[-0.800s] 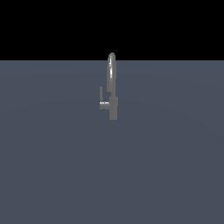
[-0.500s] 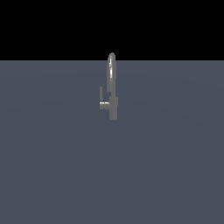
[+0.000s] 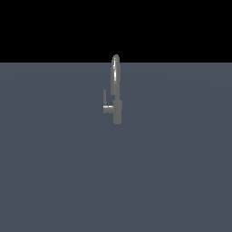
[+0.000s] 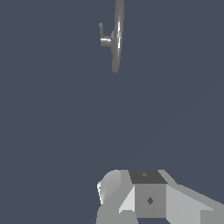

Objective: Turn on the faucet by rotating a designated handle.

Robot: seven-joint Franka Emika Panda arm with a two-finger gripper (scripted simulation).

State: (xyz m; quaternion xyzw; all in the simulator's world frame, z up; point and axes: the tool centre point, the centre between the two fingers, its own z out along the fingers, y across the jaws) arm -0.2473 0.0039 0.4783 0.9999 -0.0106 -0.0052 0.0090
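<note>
The faucet (image 3: 117,97) is a pale metallic grey with a bright white streak of shine running along its arched spout, and the handle (image 3: 106,103) is the same plain grey, a shade duller. Both stand well ahead of the gripper (image 4: 148,199), which is white and light grey with one dark charcoal panel. The floor (image 3: 54,172) is flat slate blue-grey, unpatterned; above it the backdrop is solid black.
</note>
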